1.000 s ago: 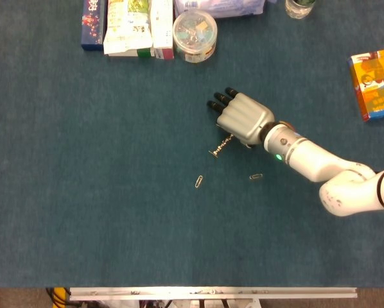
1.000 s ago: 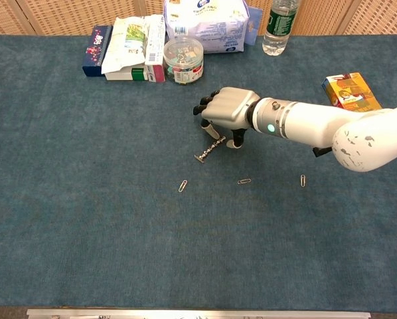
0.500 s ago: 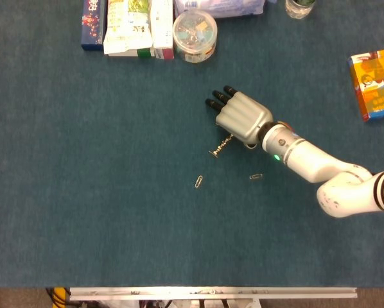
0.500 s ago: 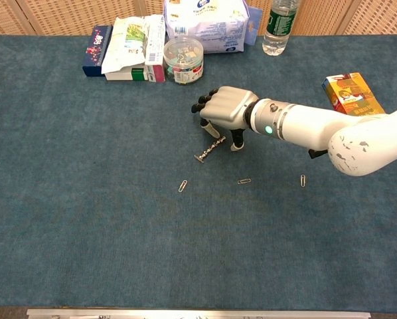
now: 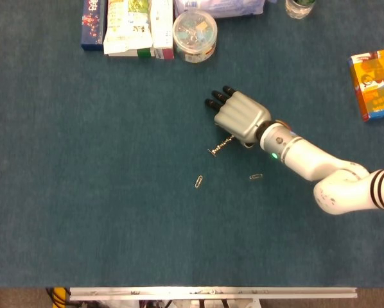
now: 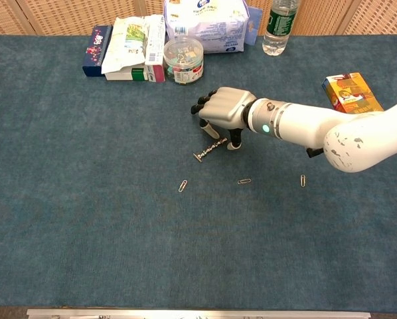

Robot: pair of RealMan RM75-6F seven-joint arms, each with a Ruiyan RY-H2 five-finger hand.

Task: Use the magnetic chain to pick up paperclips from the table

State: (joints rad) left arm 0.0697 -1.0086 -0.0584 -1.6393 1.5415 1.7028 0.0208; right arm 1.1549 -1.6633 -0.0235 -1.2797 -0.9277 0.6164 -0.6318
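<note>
My right hand (image 5: 241, 117) (image 6: 225, 109) hovers low over the blue table, fingers curled down. Thumb and a finger sit on either side of the upper end of the short magnetic chain (image 5: 221, 145) (image 6: 210, 149). The chain slants down-left, and its lower end, with a small crossbar-like piece on it, touches the cloth. Loose paperclips lie nearby: one (image 5: 198, 181) (image 6: 183, 186) below-left of the chain, one (image 5: 256, 176) (image 6: 244, 181) below the wrist, and a third (image 6: 303, 180) seen only in the chest view. The left hand is out of both views.
A clear round tub of clips (image 5: 194, 35) (image 6: 183, 60) stands at the back beside several boxes (image 5: 129, 29) (image 6: 125, 50). Also at the back are a white bag (image 6: 206, 25) and a bottle (image 6: 279, 26). An orange box (image 5: 375, 85) (image 6: 351, 92) lies at the right.
The right hand has shifted slightly to the left, and the chain has moved a little with it. The loose paperclips have stayed where they were.
</note>
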